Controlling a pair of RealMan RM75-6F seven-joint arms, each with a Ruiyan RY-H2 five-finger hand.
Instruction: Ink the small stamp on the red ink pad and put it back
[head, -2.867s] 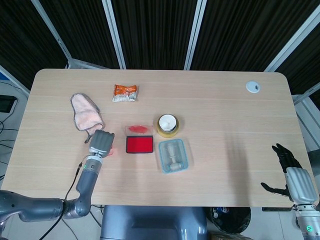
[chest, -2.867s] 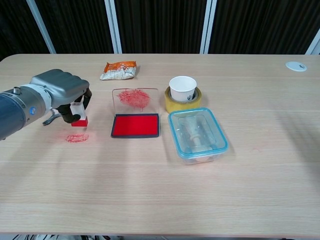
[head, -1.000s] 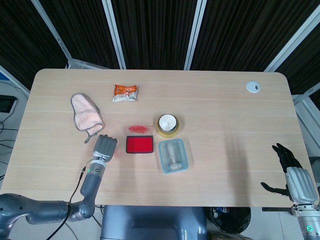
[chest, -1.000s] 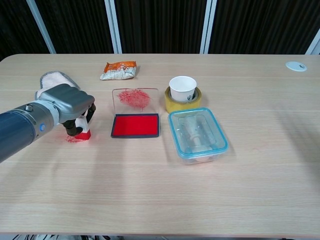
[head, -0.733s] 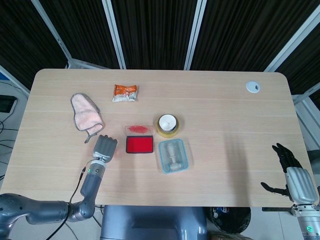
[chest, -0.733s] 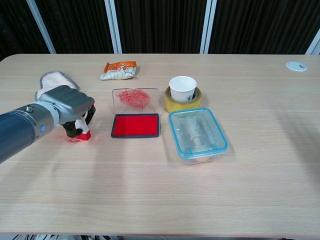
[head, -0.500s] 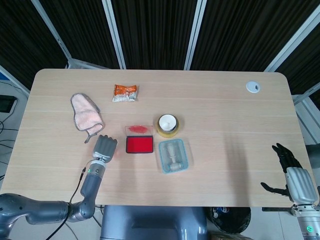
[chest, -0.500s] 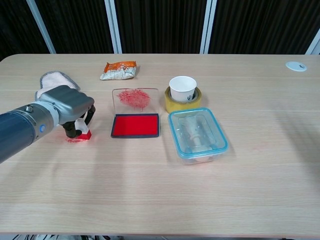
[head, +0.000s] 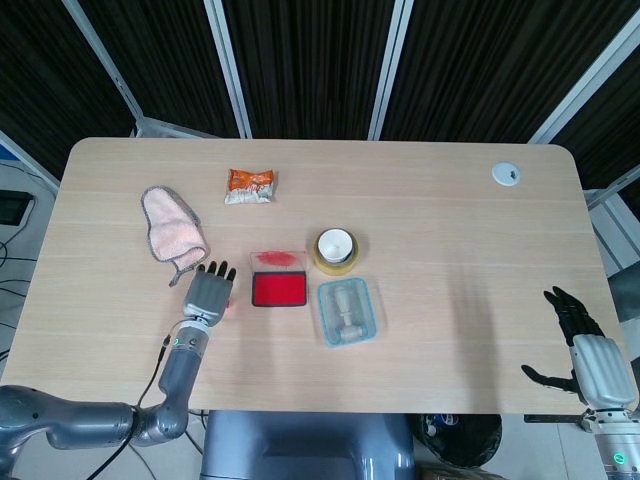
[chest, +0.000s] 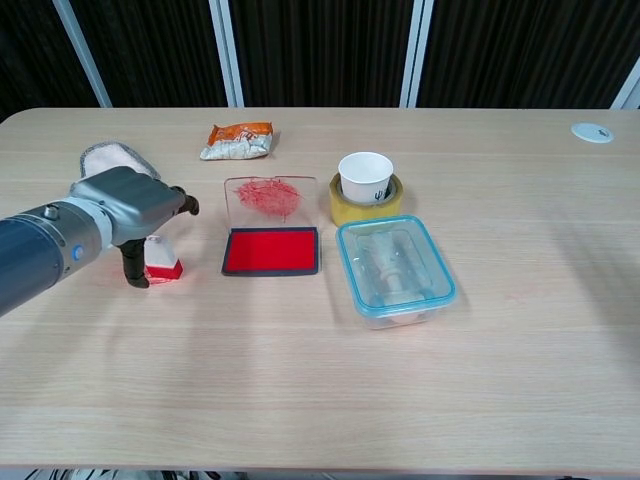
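Observation:
The small stamp (chest: 163, 260), white on top with a red base, stands on the table over a red smear, left of the red ink pad (chest: 271, 250). My left hand (chest: 125, 215) hovers just above and left of it, fingers stretched out and thumb hanging beside the stamp, holding nothing. In the head view the left hand (head: 208, 291) covers the stamp, next to the ink pad (head: 278, 290). My right hand (head: 585, 352) hangs open off the table's front right corner, far from everything.
The pad's clear lid (chest: 268, 197), smeared red, lies behind the pad. A paper cup (chest: 366, 176) sits inside a yellow tape roll, and a blue-rimmed clear container (chest: 395, 270) lies right of the pad. A snack packet (chest: 238, 140) and pink cloth (head: 172, 222) lie further back left.
My left hand lowered the stamp onto the table, then spread its fingers and let go of it. The right hand has not moved.

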